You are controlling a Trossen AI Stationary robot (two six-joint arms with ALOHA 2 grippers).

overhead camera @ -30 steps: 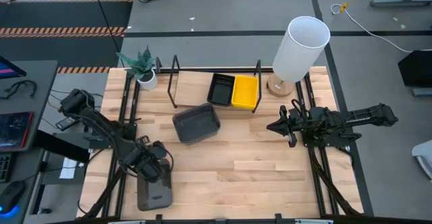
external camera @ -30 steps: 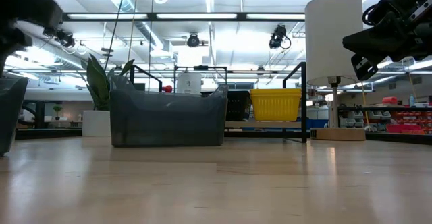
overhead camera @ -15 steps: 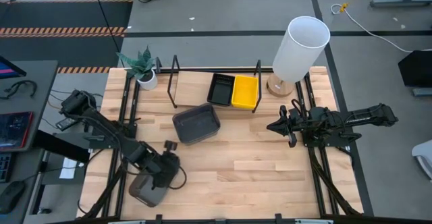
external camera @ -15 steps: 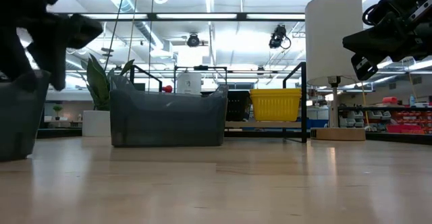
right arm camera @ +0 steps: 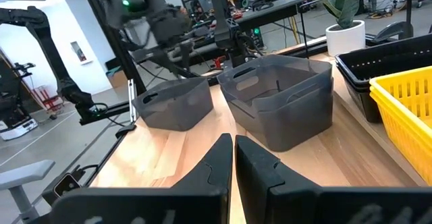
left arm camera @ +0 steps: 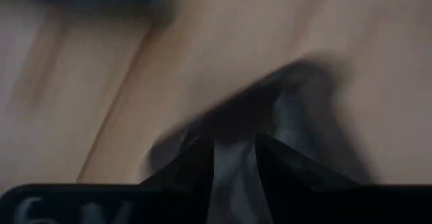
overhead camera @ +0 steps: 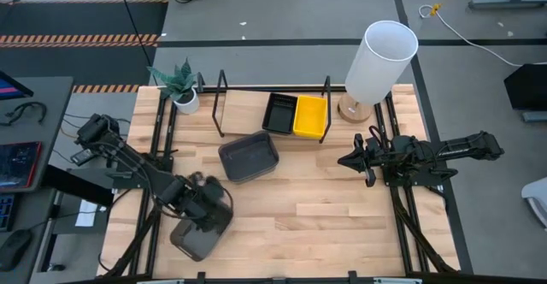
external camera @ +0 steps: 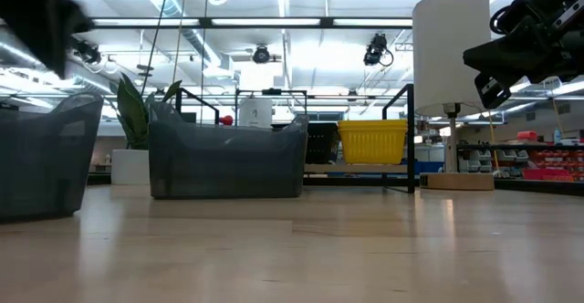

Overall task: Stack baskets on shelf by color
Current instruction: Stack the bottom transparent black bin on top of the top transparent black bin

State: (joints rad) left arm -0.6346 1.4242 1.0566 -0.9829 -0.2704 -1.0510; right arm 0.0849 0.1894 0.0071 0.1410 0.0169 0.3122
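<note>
While one second ago it lay flat, the near-left grey basket (overhead camera: 195, 239) has turned, and the left gripper (overhead camera: 208, 209) is above it, fingers narrow

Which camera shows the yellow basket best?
The high view: the yellow basket sits in full on the shelf, beside a black basket. The low view shows only its side wall; the right wrist view catches one corner; the left wrist view misses it.

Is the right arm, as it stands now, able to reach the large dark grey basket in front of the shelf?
Probably yes. The right gripper is shut, facing the large dark grey basket across bare wooden table; nothing lies between them.
</note>
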